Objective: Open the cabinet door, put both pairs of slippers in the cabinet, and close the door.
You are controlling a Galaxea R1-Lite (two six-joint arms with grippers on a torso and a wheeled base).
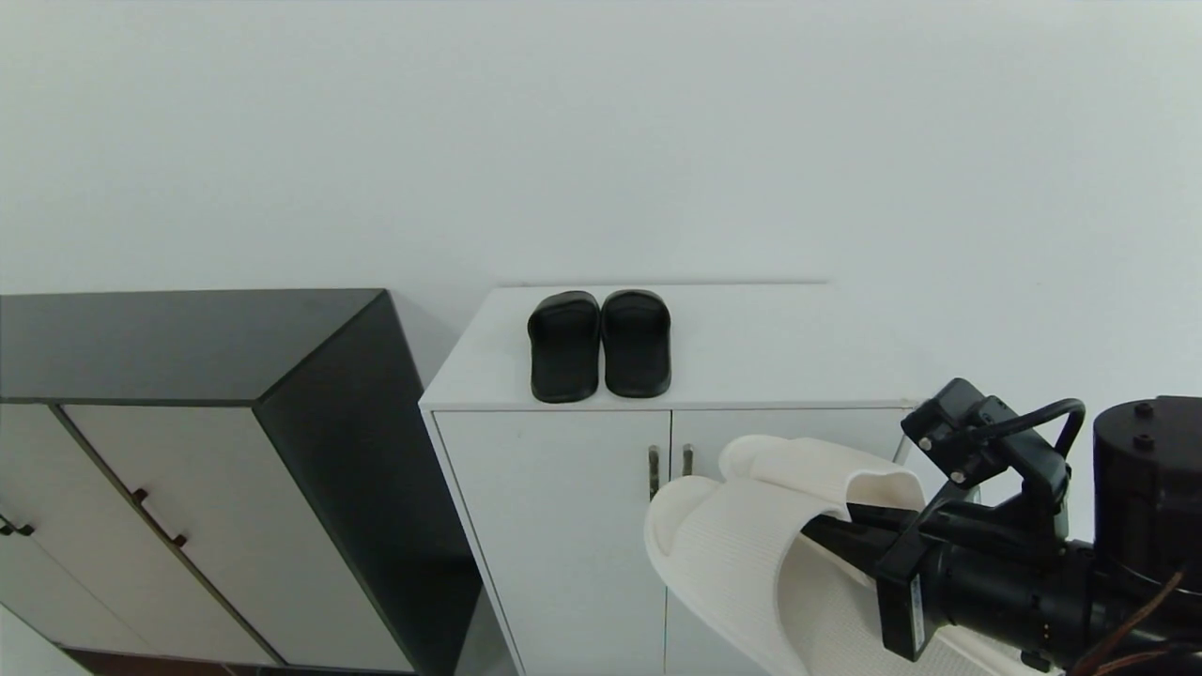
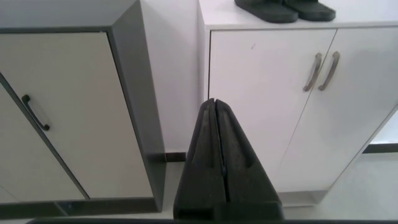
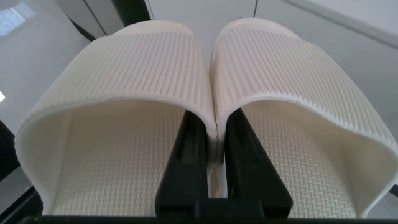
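A pair of black slippers [image 1: 599, 345] lies side by side on top of the white cabinet [image 1: 789, 338], whose two doors are shut with metal handles [image 1: 668, 469] at the middle. My right gripper [image 3: 213, 146] is shut on a pair of white slippers [image 1: 751, 545], pinching their inner edges together, and holds them in the air in front of the right door. My left gripper [image 2: 219, 140] is shut with nothing in it, low in front of the white cabinet's left door [image 2: 261, 93]. The black slippers [image 2: 286, 9] and handles [image 2: 322, 70] show beyond it.
A dark cabinet [image 1: 188, 451] with pale doors and dark handles stands to the left of the white cabinet, with a narrow gap between them. A plain white wall runs behind both.
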